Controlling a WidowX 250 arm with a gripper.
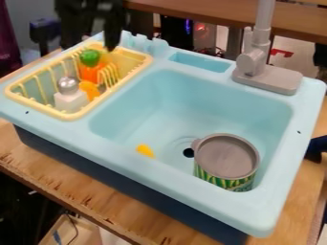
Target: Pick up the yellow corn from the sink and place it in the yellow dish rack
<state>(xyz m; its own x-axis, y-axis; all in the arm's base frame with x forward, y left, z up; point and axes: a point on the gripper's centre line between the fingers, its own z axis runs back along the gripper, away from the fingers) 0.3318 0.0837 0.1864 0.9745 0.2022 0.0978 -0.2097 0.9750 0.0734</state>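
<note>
The robot's gripper (91, 46), at the top, left of centre, is black all over, with a matte look (its finer details blur into one dark shape). Its broad, blocky upper body has uneven edges, and its two fingers (114, 36) are long, narrow and equally dark.

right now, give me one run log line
gripper: open, up by rack | rack: shaker, orange toys | sink: can by drain, yellow piece

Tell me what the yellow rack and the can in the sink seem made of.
Rack: likely plastic, satin, with thick rounded bars that look moulded.
Can: matte grey top, perhaps plastic or metal; its patterned green side could be printed metal or card.
</note>
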